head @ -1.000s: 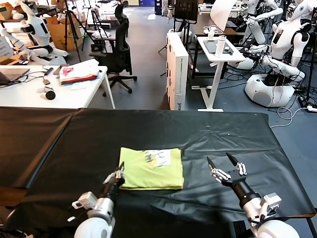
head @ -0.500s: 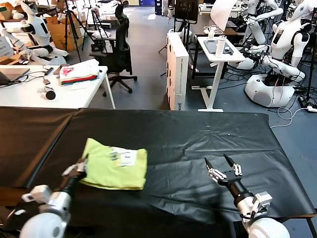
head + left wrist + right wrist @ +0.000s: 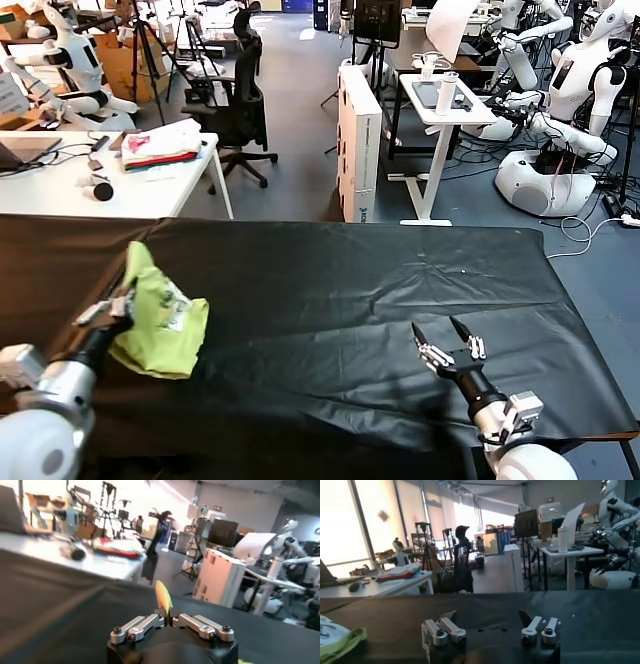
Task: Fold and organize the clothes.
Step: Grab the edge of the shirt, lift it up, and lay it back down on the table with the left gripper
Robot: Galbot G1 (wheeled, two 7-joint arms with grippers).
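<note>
Black table [image 3: 330, 290] bare across middle; T-shirt [image 3: 160, 325] bunched at left edge.

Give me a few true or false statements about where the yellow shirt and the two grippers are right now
1. The left gripper is shut on the T-shirt. True.
2. The T-shirt lies at the middle of the black table. False: it is at the table's left side.
3. The right gripper holds a sleeve. False: it is open and holds nothing, apart from the shirt.
4. A white-printed patch shows on the shirt. True.
5. The shirt is spread flat. False: it is folded and bunched.
</note>
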